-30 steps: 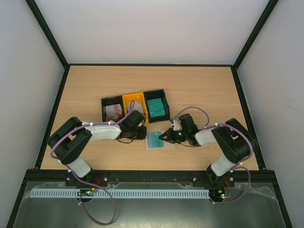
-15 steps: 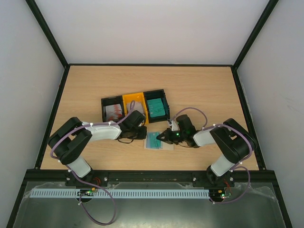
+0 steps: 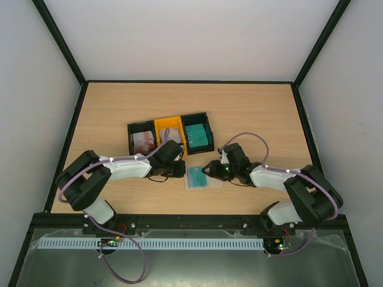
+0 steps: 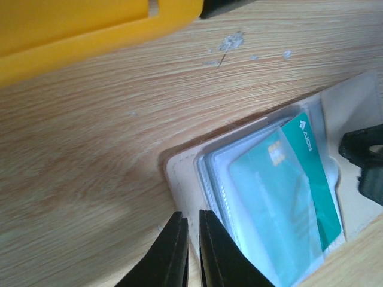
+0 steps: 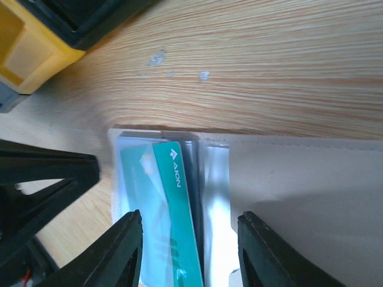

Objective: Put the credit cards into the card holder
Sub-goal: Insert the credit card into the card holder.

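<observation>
Lying open on the pale wood counter (image 3: pixel 119 107), the beige fold-over card holder (image 3: pixel 197 177) sits at lower centre of the overhead view, between the two tools and just below the joined black-yellow-black plastic trays (image 3: pixel 169 133).

A teal green plastic card (image 4: pixel 287 197) rests among the holder's clear plastic sleeves (image 4: pixel 218 179). Part of its face shows pale through a sleeve, while one long strip bearing the logo is bare. It sits slightly skewed, so I judge it not fully seated.

The left tool (image 4: pixel 191 251) has its fingers drawn almost together, leaving a thin slit, at the holder's beige corner. Whether it pinches that edge cannot be told. The right tool (image 5: pixel 194 257) stands open and holds nothing, its fingers straddling the card and sleeves.

Further cards lie in the trays: a white card with red blotches (image 3: pixel 143 140) on the left and a teal one (image 3: pixel 197 136) on the right.

Risks noted:
- If the right tool closes here, it may catch a sleeve with the card and draw the card out.
- If the corner is not secured, any push may slide the holder.
- The skew may jam the card against a sleeve seam.
</observation>
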Tool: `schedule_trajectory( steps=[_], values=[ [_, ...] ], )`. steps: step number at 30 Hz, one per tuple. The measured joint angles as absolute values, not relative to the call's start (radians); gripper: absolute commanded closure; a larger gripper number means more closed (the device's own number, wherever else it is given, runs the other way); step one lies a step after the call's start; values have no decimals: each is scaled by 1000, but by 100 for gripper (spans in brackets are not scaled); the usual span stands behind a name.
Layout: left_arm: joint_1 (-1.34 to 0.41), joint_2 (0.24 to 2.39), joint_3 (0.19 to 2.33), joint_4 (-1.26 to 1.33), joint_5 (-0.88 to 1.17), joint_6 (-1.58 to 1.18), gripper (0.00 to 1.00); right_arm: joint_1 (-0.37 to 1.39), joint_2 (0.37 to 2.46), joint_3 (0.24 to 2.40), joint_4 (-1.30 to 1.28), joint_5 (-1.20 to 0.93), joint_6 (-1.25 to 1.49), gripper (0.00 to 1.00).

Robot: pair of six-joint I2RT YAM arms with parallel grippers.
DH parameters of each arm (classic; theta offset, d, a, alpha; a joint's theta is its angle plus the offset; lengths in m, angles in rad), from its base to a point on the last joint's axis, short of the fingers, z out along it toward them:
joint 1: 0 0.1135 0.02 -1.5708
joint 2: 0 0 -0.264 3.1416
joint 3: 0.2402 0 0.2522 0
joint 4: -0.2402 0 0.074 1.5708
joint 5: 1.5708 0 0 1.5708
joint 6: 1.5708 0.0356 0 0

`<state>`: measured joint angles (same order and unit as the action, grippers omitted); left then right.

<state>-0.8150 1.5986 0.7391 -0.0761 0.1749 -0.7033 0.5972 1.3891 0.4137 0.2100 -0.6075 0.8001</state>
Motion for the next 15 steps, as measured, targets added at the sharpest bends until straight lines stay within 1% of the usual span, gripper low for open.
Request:
schedule_trajectory(
  steps=[5,9,12,15],
  values=[
    [-815,1557,739,-81,195,-703,94,611,1372,468,66,-537,770,66],
    [-815,1544,739,-77,221,-703,96,635,1369,497,-1,-501,752,77],
    [-815,1544,736,-70,246,-703,96,656,1369,511,-33,-481,744,80],
    [-817,1551,733,-63,268,-702,92,674,1372,519,-52,-470,741,83]
  ],
)
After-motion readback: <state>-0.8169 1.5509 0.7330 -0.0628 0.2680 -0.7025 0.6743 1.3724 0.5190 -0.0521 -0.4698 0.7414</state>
